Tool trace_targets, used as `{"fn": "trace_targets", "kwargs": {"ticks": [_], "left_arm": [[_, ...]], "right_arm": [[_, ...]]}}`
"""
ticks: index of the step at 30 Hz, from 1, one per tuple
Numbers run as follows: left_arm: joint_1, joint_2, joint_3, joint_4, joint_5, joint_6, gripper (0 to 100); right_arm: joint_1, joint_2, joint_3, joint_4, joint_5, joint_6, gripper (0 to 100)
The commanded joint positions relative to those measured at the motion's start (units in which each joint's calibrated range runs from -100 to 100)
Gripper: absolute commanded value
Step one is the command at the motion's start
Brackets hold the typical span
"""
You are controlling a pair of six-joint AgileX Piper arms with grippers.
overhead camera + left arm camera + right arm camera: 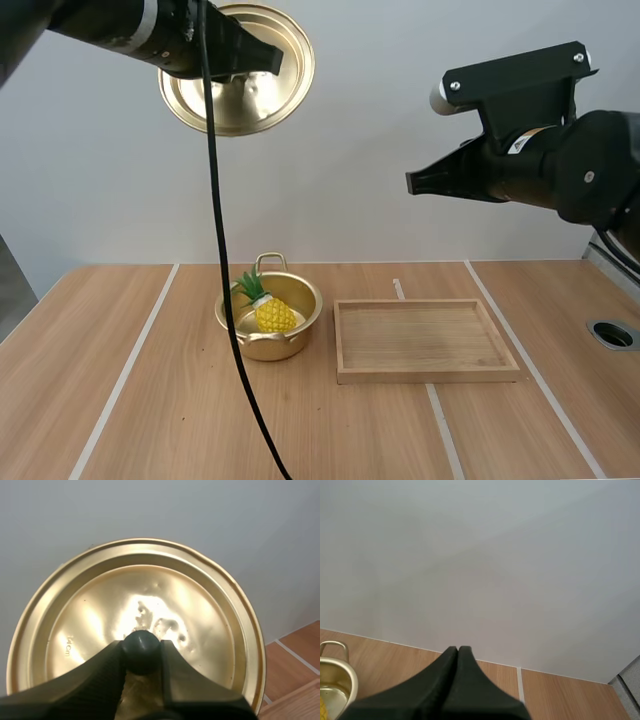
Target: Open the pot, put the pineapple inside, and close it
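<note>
The wooden worktop [120, 400] spans the scene, crossed by pale seams. On it, right of centre, lies the wooden tray [428, 376], flat and bare inside.

Just beside the tray's left edge, but apart from it, stands the brass-coloured pot [270, 348], uncovered, with 1 loop handle showing at its far rim. The right wrist view catches that same handle and a part of the rim.

The lid [255, 100] is high above the worktop, over and a little left of the pot, and well apart from it. It is tilted steeply, so its round face is turned toward the left wrist camera.

The pineapple [272, 313] lies inside the pot, yellow body to the right, green crown pointing up toward the left rim.

The left tool [270, 60] is up at the lid. In the left wrist view its 2 fingers are closed around the black knob [141, 650] at the lid's centre, pinching it between the tips.

The right tool [415, 183] hangs in the air above the tray, pointing left. Its fingers lie pressed together as 1 dark wedge, holding nothing.
</note>
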Motion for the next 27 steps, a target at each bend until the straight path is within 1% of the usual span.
{"fn": "trace_targets", "kwargs": {"ticks": [1, 3, 11, 22, 27], "left_arm": [[-0.12, 1.4, 0.8, -0.8, -0.1, -0.5, 0], [-0.12, 2.2, 1.5, -0.8, 0.1, -0.6, 0], [-0.12, 5.8, 2.6, -0.9, -0.2, -4.8, 0], [-0.12, 11.6, 3.1, -0.8, -1.1, -4.9, 0], [-0.12, 14.2, 6.1, -0.8, -0.8, -3.3, 0]], "right_arm": [[-0.2, -0.7, 0.2, -0.2, 0.4, 0.0, 0], [-0.2, -0.7, 0.2, -0.2, 0.6, 0.0, 0], [-0.2, -0.7, 0.2, -0.2, 1.3, 0.0, 0], [-0.2, -0.7, 0.2, 0.4, 1.3, 0.0, 0], [-0.2, -0.7, 0.2, 1.8, 1.9, 0.0, 0]]}}
